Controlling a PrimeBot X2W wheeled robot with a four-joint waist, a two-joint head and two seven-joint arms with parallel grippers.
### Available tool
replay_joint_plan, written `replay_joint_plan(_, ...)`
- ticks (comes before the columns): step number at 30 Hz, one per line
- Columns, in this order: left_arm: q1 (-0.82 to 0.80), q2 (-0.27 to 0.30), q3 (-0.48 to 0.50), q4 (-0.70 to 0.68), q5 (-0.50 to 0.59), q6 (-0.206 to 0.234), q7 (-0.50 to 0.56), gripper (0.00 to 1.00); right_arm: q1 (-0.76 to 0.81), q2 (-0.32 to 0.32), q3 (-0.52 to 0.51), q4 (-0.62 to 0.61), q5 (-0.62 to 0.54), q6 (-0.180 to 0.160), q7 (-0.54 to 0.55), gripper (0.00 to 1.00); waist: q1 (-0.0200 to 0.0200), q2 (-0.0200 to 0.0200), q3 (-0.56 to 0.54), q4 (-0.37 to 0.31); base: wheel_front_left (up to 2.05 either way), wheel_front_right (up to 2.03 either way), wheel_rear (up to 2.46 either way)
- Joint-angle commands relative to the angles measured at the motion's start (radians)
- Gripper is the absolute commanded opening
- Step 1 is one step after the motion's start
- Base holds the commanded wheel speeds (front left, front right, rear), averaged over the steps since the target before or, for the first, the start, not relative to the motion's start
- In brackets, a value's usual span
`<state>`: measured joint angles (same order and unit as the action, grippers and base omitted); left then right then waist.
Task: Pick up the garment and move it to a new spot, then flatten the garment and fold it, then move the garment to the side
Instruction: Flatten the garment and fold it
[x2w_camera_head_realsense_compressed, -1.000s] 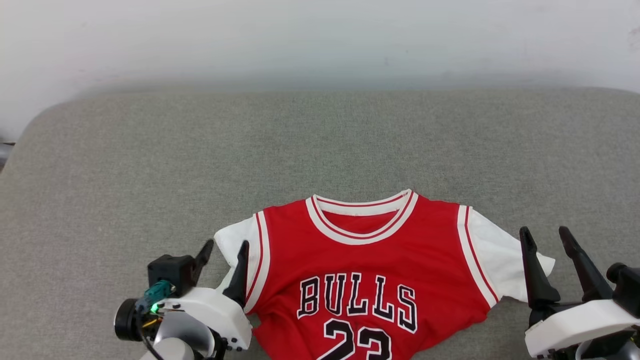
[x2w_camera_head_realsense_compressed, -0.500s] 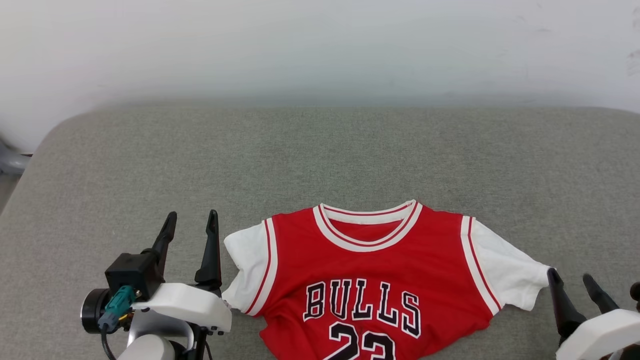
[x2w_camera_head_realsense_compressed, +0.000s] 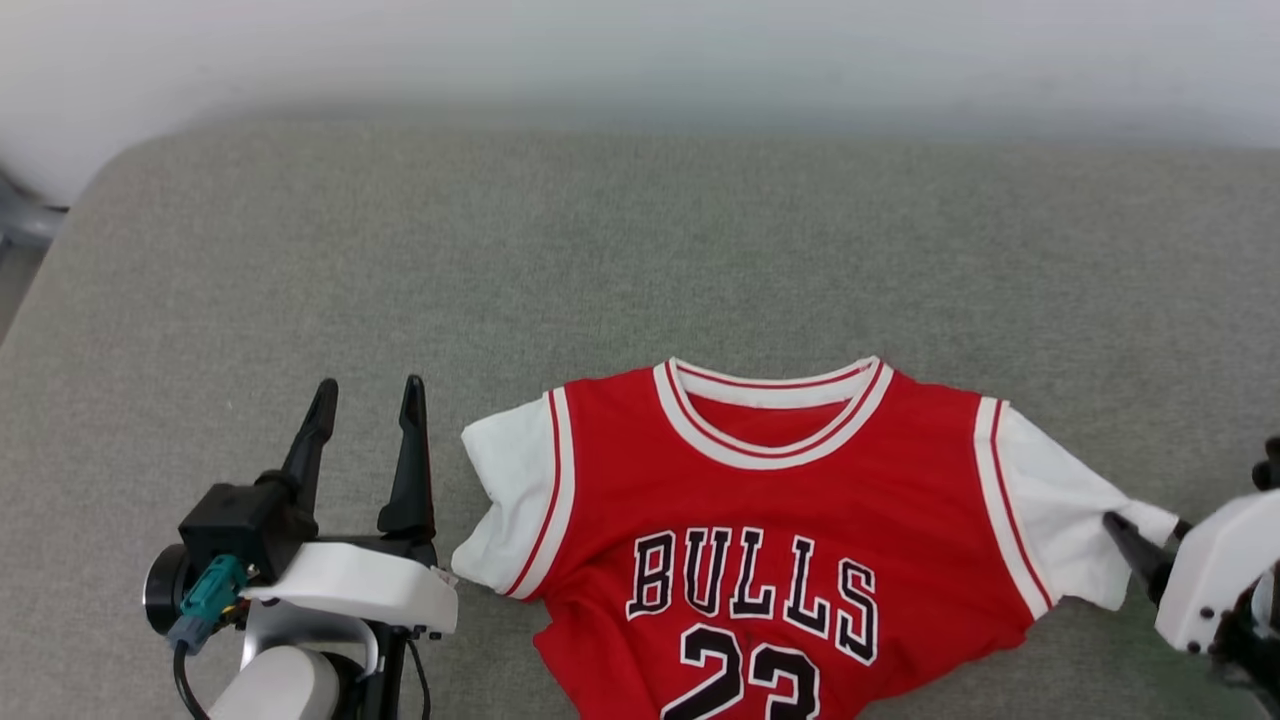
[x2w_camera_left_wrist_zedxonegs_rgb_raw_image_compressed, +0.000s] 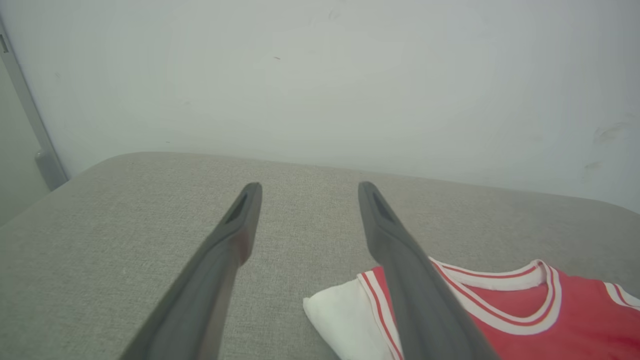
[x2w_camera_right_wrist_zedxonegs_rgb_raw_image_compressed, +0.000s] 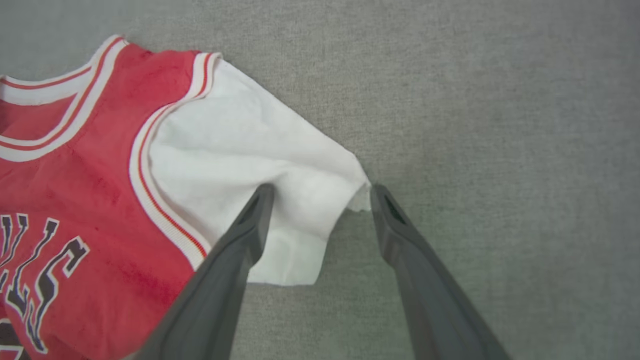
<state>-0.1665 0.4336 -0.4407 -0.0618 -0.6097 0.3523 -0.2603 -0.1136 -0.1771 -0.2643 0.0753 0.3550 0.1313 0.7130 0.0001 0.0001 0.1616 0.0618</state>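
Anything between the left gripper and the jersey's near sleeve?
Nothing: just bare grey cushion between the left gripper and the garment, clear in the head view.

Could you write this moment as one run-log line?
garment: spread face-up on grey surface | left gripper: open, beside garment | right gripper: open, over white sleeve

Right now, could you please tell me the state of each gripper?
Left gripper: open, holding nothing, beside the garment.
Right gripper: open, astride the garment's white sleeve cuff, not gripping it.
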Motion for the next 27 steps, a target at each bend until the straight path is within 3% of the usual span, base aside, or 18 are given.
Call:
replay_joint_plan(1, -0.018, -0.006, 0.009, -0.004, 0.008, -0.007, -0.007, 1.0, -0.046, -0.026, 0.019, 0.016, 0.005, -0.001, 0.025, 1.0, -0.0001, -0.0001, 0.052, 0.022, 0.0, 0.0, 0.0)
replay_joint_plan(7, -0.037, -0.026, 0.032, 0.005, 0.02, -0.028, -0.007, 1.0, -0.121, -0.071, 0.075, 0.108, 0.007, -0.001, 0.093, 1.0, -0.0001, -0.0001, 0.109, 0.037, 0.0, 0.0, 0.0)
replay_joint_plan(12, -0.04, -0.042, 0.049, 0.021, 0.028, -0.051, -0.007, 1.0, -0.114, -0.061, 0.119, 0.214, 0.023, -0.001, 0.137, 1.0, -0.0001, -0.0001, 0.124, 0.039, 0.0, 0.0, 0.0)
replay_joint_plan(13, -0.038, -0.044, 0.05, 0.027, 0.026, -0.054, -0.007, 1.0, -0.111, -0.053, 0.124, 0.231, 0.033, -0.001, 0.146, 0.54, -0.0001, -0.0001, 0.125, 0.038, 0.0, 0.0, 0.0)
replay_joint_plan(15, -0.031, -0.052, 0.053, 0.041, 0.007, -0.064, -0.005, 1.0, -0.106, -0.048, 0.136, 0.248, 0.043, -0.001, 0.148, 0.0, -0.0001, -0.0001, 0.125, 0.036, 0.0, 0.0, 0.0)
replay_joint_plan(20, -0.027, -0.031, 0.055, 0.075, -0.037, -0.093, 0.05, 1.0, -0.128, -0.063, 0.138, 0.219, 0.052, -0.001, 0.098, 0.0, -0.0001, -0.0001, 0.107, 0.019, 0.0, 0.0, 0.0)
replay_joint_plan(27, -0.09, 0.059, 0.044, 0.122, -0.189, -0.211, 0.323, 1.0, -0.113, -0.054, 0.112, 0.113, 0.047, -0.001, 0.05, 0.0, -0.0001, -0.0001, 0.066, -0.01, 0.0, 0.0, 0.0)
